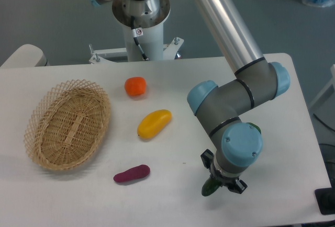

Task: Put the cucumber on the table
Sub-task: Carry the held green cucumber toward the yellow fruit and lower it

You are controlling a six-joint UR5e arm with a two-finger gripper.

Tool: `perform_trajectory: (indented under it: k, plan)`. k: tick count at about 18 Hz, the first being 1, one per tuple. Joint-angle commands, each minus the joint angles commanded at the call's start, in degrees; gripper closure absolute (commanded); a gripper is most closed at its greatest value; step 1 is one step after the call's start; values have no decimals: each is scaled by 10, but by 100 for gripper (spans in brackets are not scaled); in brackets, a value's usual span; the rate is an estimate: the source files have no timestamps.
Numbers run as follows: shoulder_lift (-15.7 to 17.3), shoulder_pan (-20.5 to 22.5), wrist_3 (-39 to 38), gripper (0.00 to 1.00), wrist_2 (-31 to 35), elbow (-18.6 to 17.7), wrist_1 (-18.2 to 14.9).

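Observation:
The dark green cucumber (210,188) is mostly hidden under my wrist; only one end sticks out at the front right of the white table (172,185). My gripper (223,177) points straight down over it, low above the tabletop, and seems shut across the cucumber. The fingertips themselves are hidden beneath the wrist. I cannot tell whether the cucumber touches the table.
A woven wicker basket (68,125) lies at the left. An orange round fruit (135,86), a yellow fruit (154,123) and a small purple sweet potato (132,173) lie mid-table. A bit of green (255,128) shows behind my wrist. The table's front edge is close to the gripper.

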Motion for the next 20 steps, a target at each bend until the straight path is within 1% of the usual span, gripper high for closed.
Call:
perform_trajectory:
  k: [9, 11, 13, 15, 17, 18, 20]
  plan:
    - [1, -6, -11, 91, 5, 0, 1]
    - [8, -10, -67, 94, 5, -8, 0]
    - [29, -19, -149, 95, 4, -37, 1]
    - [42, -29, -163, 95, 5, -55, 1]
    - [59, -33, -182, 95, 4, -87, 3]
    - [65, -33, -203, 95, 4, -103, 10]
    - [78, -39, -248, 95, 4, -140, 47]
